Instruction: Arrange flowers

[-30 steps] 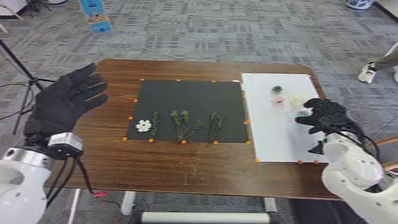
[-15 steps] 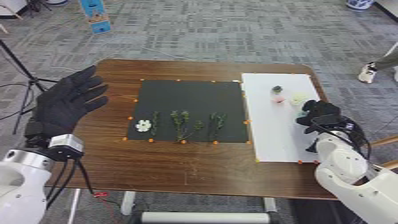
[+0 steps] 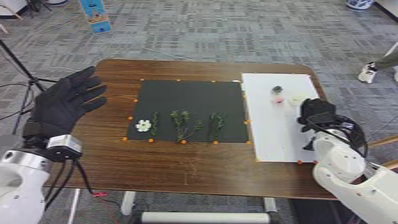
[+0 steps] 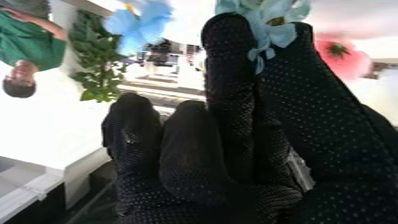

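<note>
In the head view, my left hand (image 3: pixel 67 100) is open over the table's left edge. My right hand (image 3: pixel 317 111) is over the right side of the white sheet (image 3: pixel 274 135). Seen from the right wrist, this hand (image 4: pixel 235 125) has a pale blue flower (image 4: pixel 277 32) pinched between thumb and finger, other fingers curled. Nearby are a brighter blue flower (image 4: pixel 138 25) and a pink one (image 4: pixel 342 55). On the white sheet lie a dark flower (image 3: pixel 277 89), a pink flower (image 3: pixel 278 100) and a pale flower (image 3: pixel 298 98). The black sheet (image 3: pixel 191 95) holds a white flower (image 3: pixel 143 125) and green stems (image 3: pixel 180 122).
Small orange markers (image 3: pixel 184 142) line the sheets' edges on the brown table (image 3: pixel 195 170). The black sheet's far half is bare. A tripod (image 3: pixel 31 77) stands beyond the table's left side.
My right hand has moved slightly left and away from the robot, covering the pale blue-green flower that showed beside it. The left hand has stayed in place.
</note>
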Action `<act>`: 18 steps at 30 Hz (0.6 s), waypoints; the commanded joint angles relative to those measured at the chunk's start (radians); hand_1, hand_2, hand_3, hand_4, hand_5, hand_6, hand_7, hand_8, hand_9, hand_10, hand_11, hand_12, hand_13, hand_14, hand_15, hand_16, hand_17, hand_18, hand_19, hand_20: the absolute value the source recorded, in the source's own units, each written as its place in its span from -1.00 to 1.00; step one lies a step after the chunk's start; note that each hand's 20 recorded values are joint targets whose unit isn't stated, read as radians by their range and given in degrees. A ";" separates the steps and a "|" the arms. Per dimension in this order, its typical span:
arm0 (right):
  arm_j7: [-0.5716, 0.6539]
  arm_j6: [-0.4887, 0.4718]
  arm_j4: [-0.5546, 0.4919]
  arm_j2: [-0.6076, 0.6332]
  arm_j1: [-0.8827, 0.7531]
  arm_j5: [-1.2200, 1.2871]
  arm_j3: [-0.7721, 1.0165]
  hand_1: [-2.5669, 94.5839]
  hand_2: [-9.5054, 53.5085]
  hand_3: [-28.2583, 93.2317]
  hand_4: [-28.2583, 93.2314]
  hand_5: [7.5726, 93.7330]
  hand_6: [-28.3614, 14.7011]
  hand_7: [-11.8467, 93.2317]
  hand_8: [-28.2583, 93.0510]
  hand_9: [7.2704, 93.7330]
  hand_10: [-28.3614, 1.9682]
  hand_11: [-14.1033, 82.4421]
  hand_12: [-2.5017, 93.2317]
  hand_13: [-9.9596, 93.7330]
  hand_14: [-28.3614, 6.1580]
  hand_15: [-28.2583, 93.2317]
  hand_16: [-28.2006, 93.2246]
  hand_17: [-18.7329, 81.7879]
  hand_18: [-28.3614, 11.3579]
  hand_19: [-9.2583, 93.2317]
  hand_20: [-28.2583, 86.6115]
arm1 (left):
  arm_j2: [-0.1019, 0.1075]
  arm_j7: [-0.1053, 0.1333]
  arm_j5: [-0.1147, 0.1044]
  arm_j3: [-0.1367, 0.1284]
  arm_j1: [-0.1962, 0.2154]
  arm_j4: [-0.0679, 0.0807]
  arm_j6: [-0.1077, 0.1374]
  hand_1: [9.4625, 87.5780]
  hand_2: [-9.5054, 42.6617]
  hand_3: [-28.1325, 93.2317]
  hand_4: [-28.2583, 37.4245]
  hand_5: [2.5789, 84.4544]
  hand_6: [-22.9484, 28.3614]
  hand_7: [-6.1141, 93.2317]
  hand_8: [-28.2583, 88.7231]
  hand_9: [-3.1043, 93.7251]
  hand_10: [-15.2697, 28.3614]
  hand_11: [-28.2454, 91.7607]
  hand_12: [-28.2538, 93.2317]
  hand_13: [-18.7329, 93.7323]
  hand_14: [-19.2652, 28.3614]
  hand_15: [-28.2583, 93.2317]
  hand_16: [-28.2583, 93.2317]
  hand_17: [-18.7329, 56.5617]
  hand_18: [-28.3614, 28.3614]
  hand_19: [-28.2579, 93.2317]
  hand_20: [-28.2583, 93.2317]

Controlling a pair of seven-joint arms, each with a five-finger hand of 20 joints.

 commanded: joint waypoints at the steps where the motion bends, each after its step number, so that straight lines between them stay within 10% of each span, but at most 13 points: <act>1: -0.088 0.099 -0.120 0.004 0.129 -0.001 -0.038 0.12 -1.00 0.81 -1.00 0.56 0.42 0.01 -0.43 0.79 0.59 -0.22 0.09 0.71 0.48 0.90 0.06 0.35 -0.58 1.00 0.64 | -0.002 0.001 0.007 -0.029 0.013 -0.018 0.012 -0.64 -0.72 0.63 -1.00 -0.30 0.01 -0.47 -0.68 -0.32 0.29 -0.12 -0.24 -0.23 0.44 -0.05 -0.52 -0.75 0.80 0.22 -0.38; 18: -0.311 0.078 0.160 -0.411 0.752 0.150 -0.727 0.13 -1.00 0.80 -1.00 0.57 0.43 0.00 -0.44 0.80 0.61 -0.23 0.07 0.75 0.56 0.91 0.07 0.40 -0.52 1.00 0.69 | 0.059 -0.006 0.002 0.037 -0.099 0.018 -0.005 -0.64 -0.73 0.64 -1.00 -0.30 0.01 -0.47 -0.68 -0.32 0.29 -0.12 -0.24 -0.23 0.44 -0.05 -0.53 -0.75 0.80 0.22 -0.38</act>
